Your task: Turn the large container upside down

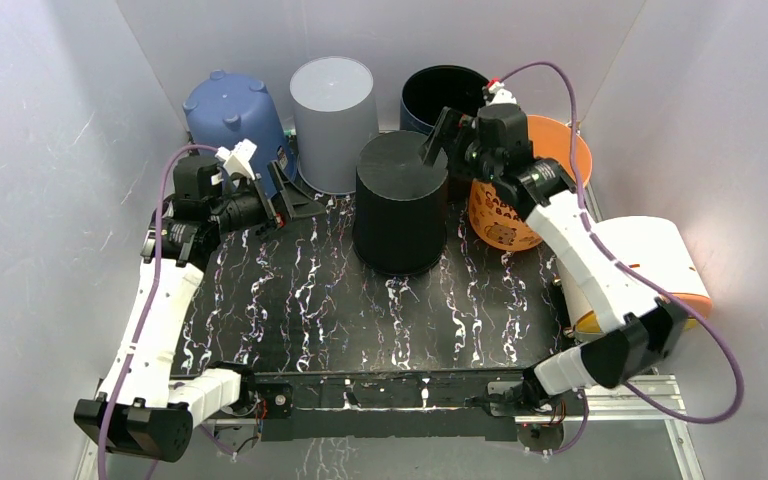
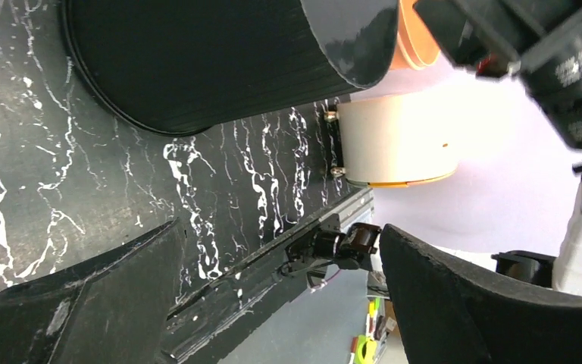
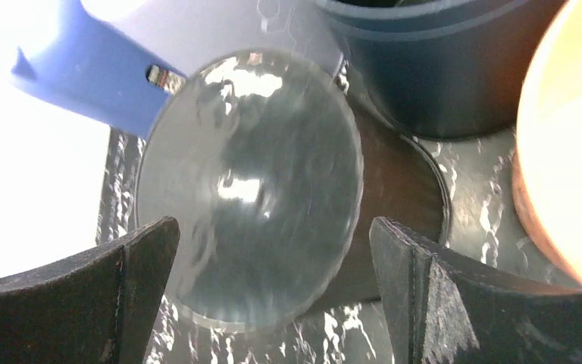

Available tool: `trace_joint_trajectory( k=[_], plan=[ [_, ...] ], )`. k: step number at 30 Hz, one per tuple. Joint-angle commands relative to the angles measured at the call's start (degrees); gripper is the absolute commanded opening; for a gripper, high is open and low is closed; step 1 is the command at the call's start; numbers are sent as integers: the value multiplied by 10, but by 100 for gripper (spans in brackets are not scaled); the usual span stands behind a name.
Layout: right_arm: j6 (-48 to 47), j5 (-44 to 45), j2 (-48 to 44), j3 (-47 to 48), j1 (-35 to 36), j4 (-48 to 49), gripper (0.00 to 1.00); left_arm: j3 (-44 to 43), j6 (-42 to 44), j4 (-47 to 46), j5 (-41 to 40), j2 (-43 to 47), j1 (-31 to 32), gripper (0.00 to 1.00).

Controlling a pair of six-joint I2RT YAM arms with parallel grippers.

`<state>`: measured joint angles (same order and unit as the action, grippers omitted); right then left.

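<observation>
The large container [image 1: 400,205] is black and stands mouth-down on the marbled mat, flat base on top. My left gripper [image 1: 295,195] hovers open to its left, a short gap away, with nothing between its fingers. The left wrist view has the open left gripper [image 2: 280,227] aimed past the container's side [image 2: 212,61]. My right gripper [image 1: 438,135] is open above the container's back right edge. In the right wrist view the right gripper [image 3: 273,224] frames the shiny round base [image 3: 250,189], and the fingers are not touching it.
Along the back stand a blue container [image 1: 230,115] and a grey one [image 1: 332,120], both base-up, and a dark open one [image 1: 445,95]. An orange bucket [image 1: 530,185] sits right of the black one. A white container [image 1: 650,270] lies on its side at the right.
</observation>
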<state>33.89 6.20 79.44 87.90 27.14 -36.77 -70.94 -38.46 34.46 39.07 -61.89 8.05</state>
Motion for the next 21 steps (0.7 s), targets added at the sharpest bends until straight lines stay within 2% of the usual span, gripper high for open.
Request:
trace_joint_trajectory(
  k=[1, 5, 9, 13, 16, 18, 19, 21],
  plan=[
    [18, -119, 67, 36, -86, 90, 98, -28, 19, 34, -42, 26, 0, 98],
    [55, -221, 99, 16, -81, 127, 98, -47, 36, 54, -83, 34, 0, 97],
    [93, -257, 129, -3, -8, 178, 98, -57, 21, 37, -93, 39, 0, 91],
    [163, -330, 157, -31, 69, 309, 98, -92, 9, 6, -123, 59, 0, 92],
    [189, -413, 189, -15, 98, 379, 98, -142, 18, 12, -138, 55, 0, 95],
    [170, -461, 220, 30, 103, 354, 98, -170, 26, 21, -130, 42, 0, 96],
    [142, -458, 227, 54, 100, 310, 98, -181, 30, 24, -124, 35, 0, 96],
    [70, -392, 222, 93, 89, 207, 98, -186, 32, 21, -110, 26, 0, 97]
  ],
)
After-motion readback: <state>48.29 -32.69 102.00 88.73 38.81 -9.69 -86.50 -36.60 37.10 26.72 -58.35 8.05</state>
